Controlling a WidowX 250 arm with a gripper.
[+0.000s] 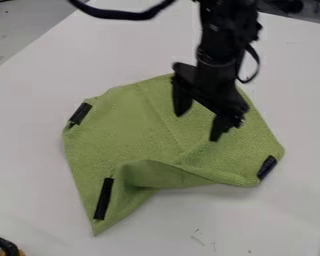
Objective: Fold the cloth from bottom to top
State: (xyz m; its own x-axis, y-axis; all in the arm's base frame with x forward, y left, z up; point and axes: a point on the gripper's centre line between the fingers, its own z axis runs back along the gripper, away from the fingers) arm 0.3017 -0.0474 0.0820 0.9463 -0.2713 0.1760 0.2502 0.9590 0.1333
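Note:
The gripper point(199, 127) hangs over the upper right part of the green cloth point(132, 135), its two fingers spread apart with nothing between them. Whether the fingertips touch the fabric I cannot tell. The cloth lies rumpled on the white table, with black strips at its left corner, lower left and right corner. Its bottom edge is lifted into a curved fold point(156, 172) in the middle, while a pointed corner sticks out at the lower left.
The white table point(269, 225) surrounds the cloth. A black cable loops beside the arm, and another black cable crosses the top left. A black and yellow object point(6, 246) sits at the bottom left corner.

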